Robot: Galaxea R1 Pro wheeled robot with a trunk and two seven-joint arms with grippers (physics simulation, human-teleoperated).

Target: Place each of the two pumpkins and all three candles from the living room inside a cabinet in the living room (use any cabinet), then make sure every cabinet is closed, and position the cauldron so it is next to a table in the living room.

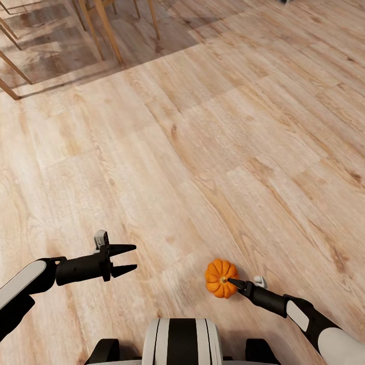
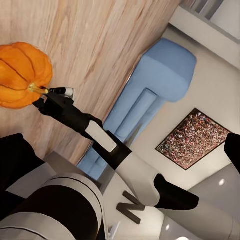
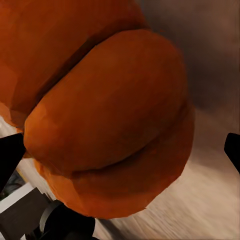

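Lower right of the head frame, right gripper [image 1: 229,280] clamps an orange pumpkin [image 1: 220,278] above the wood floor [image 1: 203,126]; left gripper [image 1: 131,258], lower left, hangs empty, fingers spread.

My right gripper [image 1: 234,282] is clamped on a small, bright-orange, ribbed pumpkin [image 1: 219,276], stem facing the fingers, held above the wood floor [image 1: 203,152].

Bright-orange ribbed pumpkin [image 1: 221,278], pale wood-grain floor [image 1: 203,152], light-blue sofa [image 2: 155,85]
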